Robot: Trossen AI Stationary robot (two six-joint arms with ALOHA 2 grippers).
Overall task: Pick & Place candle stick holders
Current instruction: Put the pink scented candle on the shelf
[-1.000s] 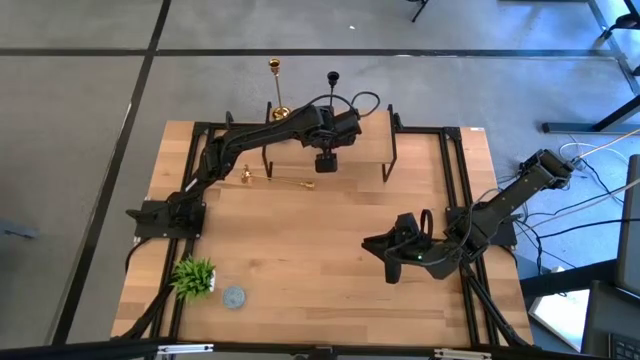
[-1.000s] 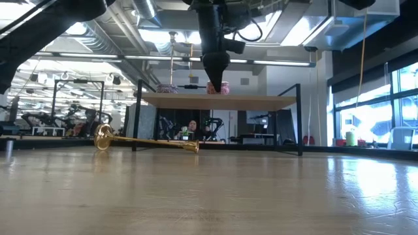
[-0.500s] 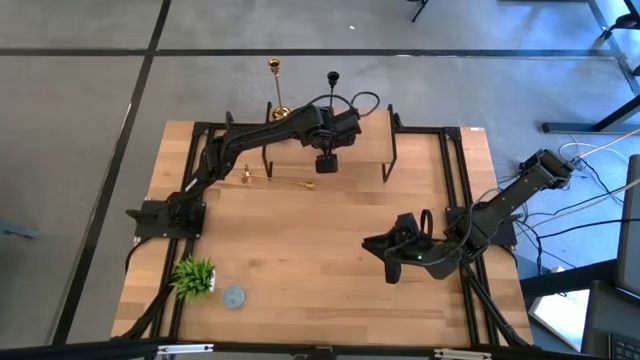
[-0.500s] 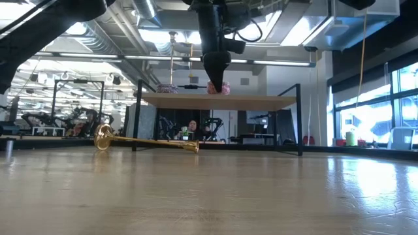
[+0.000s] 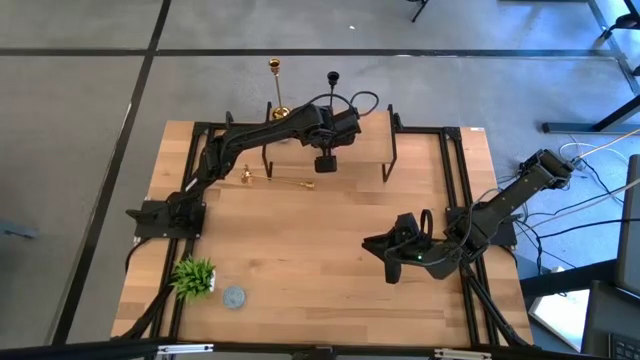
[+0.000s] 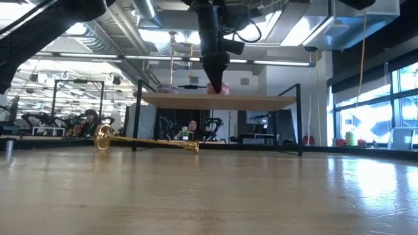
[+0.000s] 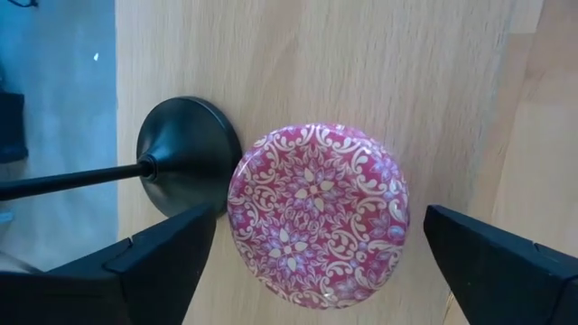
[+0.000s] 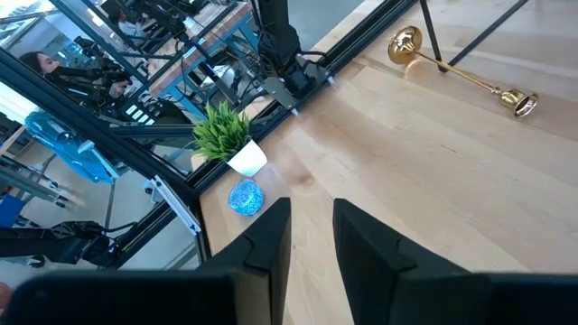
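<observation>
A black candle stick holder (image 5: 333, 88) and a gold one (image 5: 274, 88) stand upright on their round bases on the raised wooden shelf (image 5: 365, 150) at the table's far side. Another gold one (image 5: 278, 181) lies on its side on the table in front of the shelf (image 6: 147, 141). My left gripper (image 5: 325, 160) hangs open above the shelf, pointing down. Its fingers stand on either side of a red-and-white patterned round tin that stands beside the black holder's base (image 7: 185, 153). My right gripper (image 5: 388, 247) waits nearly closed over the table's right half, with nothing between its fingers (image 8: 312, 226).
A small green plant (image 5: 194, 276) and a blue-grey round disc (image 5: 233, 297) sit near the table's near left corner. The shelf's black legs (image 6: 300, 117) stand on the table. Bare wood lies between the shelf and my right gripper. People sit in the room behind (image 6: 192, 127).
</observation>
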